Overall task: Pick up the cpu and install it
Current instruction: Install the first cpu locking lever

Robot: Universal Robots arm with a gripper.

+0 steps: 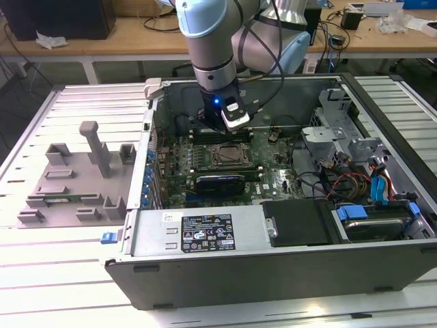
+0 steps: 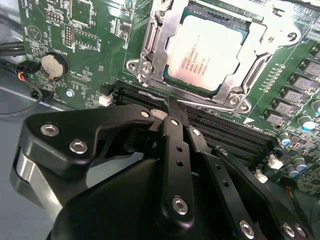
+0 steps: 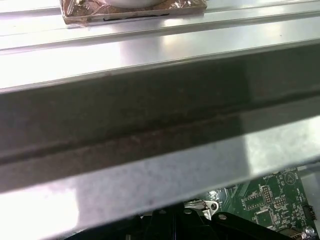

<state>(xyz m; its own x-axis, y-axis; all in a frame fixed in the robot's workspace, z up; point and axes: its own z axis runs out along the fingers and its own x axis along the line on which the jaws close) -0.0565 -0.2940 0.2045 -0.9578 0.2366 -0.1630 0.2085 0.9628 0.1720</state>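
Gripper [image 2: 171, 106] looks closed and empty, just beside the socket [image 2: 154, 42]. Cpu [image 2: 207, 50] sits inside it. It is likely light, stiff and fragile, best held by its edges.

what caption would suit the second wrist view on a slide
End effector close above the motherboard, beside the metal-framed socket with the cpu sitting in it

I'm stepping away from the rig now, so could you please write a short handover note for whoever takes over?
Claw: inside the open computer case, low over the motherboard, close to the edge of the socket frame. It carries no cpu.
Cpu: lying flat in the socket, silver top up, with the metal frame around it.
Done: the cpu is off the claw and seated in the socket.
Left: the pictures do not show whether the frame is latched down.
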